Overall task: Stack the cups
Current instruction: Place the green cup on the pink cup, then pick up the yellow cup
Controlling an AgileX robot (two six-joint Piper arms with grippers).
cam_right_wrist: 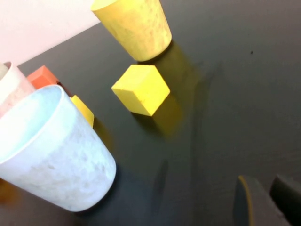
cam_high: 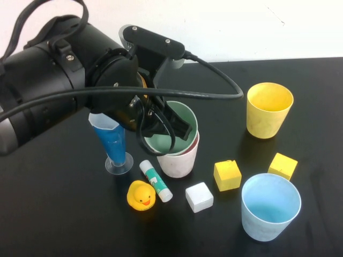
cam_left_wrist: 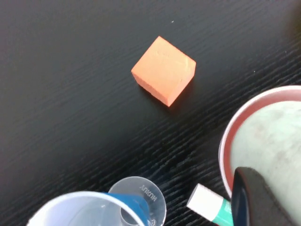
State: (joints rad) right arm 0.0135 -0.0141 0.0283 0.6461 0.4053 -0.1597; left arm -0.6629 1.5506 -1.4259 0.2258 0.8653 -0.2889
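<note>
The green cup (cam_high: 185,115) sits nested inside the pink cup (cam_high: 179,163) at the table's middle. My left gripper (cam_high: 170,128) reaches down over them and is shut on the green cup's rim. In the left wrist view one dark finger (cam_left_wrist: 256,200) overlaps the green cup (cam_left_wrist: 277,136) and the pink rim (cam_left_wrist: 225,141). The yellow cup (cam_high: 269,110) stands upright at the back right, and the light blue cup (cam_high: 269,208) at the front right. My right gripper (cam_right_wrist: 272,200) is out of the high view. It is shut on nothing, above the table near the light blue cup (cam_right_wrist: 51,150).
A tall blue glass (cam_high: 113,142) stands just left of the nested cups. A glue stick (cam_high: 156,181), rubber duck (cam_high: 141,195) and white cube (cam_high: 199,197) lie in front. Two yellow cubes (cam_high: 227,175) (cam_high: 283,165) sit toward the right. An orange cube (cam_left_wrist: 163,70) lies under the left arm.
</note>
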